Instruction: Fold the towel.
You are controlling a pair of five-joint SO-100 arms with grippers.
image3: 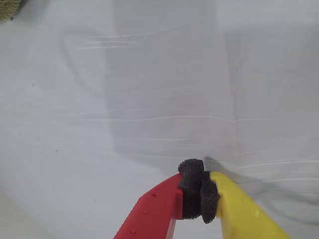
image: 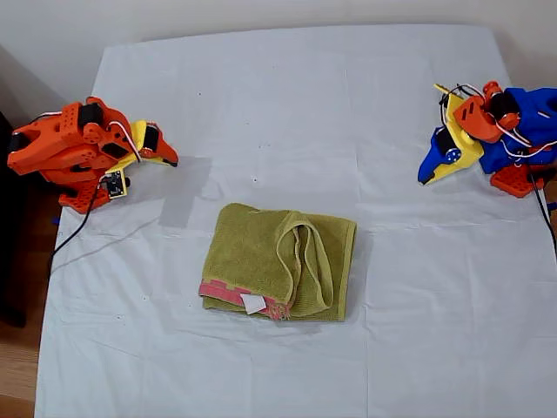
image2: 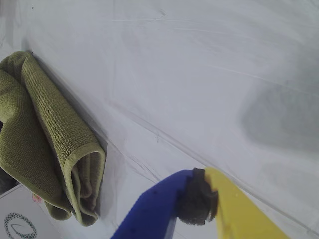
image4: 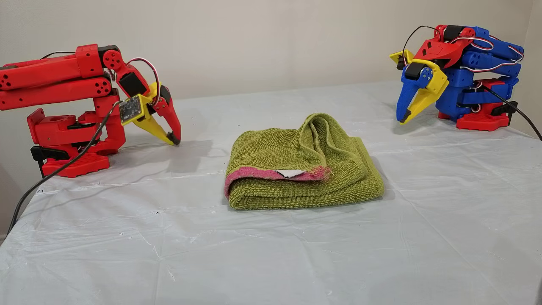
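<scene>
— What covers the tabletop?
— A white, creased plastic sheet [image: 287, 104], spread right across it and marked with a few dark specks.
— And behind?
— A plain cream wall [image4: 262, 42]; brown wooden floor [image: 16, 366] at the exterior view's left.

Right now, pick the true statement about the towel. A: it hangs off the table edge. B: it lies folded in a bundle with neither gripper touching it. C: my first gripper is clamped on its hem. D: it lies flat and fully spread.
B: the towel sits folded on the tablecloth, with my first gripper and my second gripper both parked well away from it.
</scene>
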